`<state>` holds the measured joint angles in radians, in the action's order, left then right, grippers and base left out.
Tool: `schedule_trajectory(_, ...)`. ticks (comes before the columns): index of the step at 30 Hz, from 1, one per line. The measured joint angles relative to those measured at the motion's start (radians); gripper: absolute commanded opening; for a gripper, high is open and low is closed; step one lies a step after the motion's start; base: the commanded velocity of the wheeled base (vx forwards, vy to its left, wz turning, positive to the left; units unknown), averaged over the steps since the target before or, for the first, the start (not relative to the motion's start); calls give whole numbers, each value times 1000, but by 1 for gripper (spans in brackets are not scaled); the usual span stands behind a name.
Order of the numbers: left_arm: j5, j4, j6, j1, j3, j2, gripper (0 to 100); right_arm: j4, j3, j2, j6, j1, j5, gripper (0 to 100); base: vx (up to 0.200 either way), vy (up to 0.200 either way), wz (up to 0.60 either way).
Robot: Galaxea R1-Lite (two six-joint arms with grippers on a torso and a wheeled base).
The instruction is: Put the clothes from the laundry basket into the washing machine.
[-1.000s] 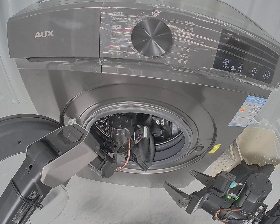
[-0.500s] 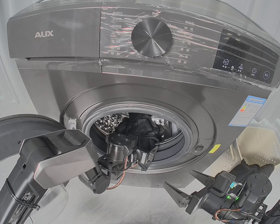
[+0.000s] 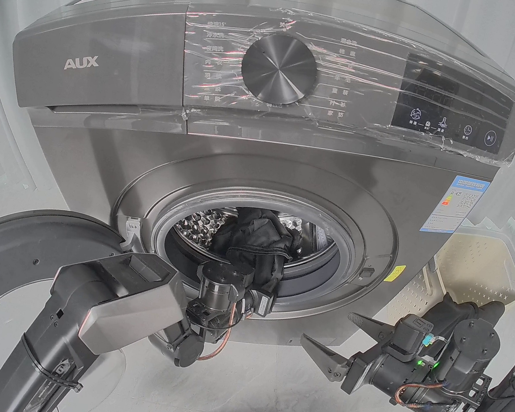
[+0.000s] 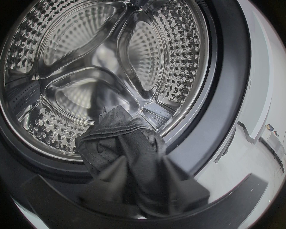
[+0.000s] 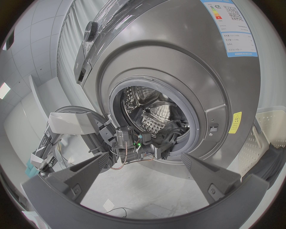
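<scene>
Black garment [image 3: 255, 241] lies bunched in the mouth of the washing machine [image 3: 120, 152]. It rests on the bottom of the perforated steel drum [image 4: 143, 53], and 1 fold hangs out over the dark rubber gasket [image 4: 226, 98] at the lower front. My left gripper [image 4: 144, 159] sits just outside that lower rim, pointing into the opening. Its 2 fingers [image 4: 116, 176] stand partly apart, and the hanging fold shows between them, close against them. The round door [image 3: 4, 256] is swung fully open on my left side.

My right gripper [image 3: 328, 330] hangs low before the machine's right front corner, above the pale floor [image 3: 256, 393], spread wide and holding nothing. Just behind it stands the cream laundry basket [image 3: 482, 267], perforated and set against the machine's right side. Dark clothes [image 3: 454, 310] lie over the basket's near edge, close behind that gripper.

A round metal dial [image 3: 279, 69] sits in the middle of the machine's top panel. A blue energy label [image 3: 455, 205] is stuck at the upper right of the front, and a small yellow sticker [image 3: 394, 273] sits lower down, beside the door opening.
</scene>
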<state>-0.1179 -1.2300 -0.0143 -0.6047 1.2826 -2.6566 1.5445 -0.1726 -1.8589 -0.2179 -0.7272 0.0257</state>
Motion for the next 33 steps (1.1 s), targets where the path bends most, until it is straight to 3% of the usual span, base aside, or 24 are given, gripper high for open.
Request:
schedule_trajectory(8, -19, -3, -5, 10, 113, -11, 0, 0, 0, -1, 0, 1, 0, 100, 0, 0, 0)
schedule_trajectory(21, -77, 6, -12, 81, 490, -53, 0, 0, -1, -1, 0, 0, 0, 100, 0, 0, 0)
schedule_trajectory(31, -82, 12, -15, 99, 541, -90, 0, 0, -1, -1, 0, -1, 0, 100, 0, 0, 0)
schedule_trajectory(32, -81, 13, -15, 98, 541, -90, 100, 0, -1, -1, 0, -1, 0, 100, 0, 0, 0)
schedule_trajectory(33, -81, 12, -15, 96, 539, -92, 100, 0, -1, -1, 0, 0, 0, 100, 0, 0, 0)
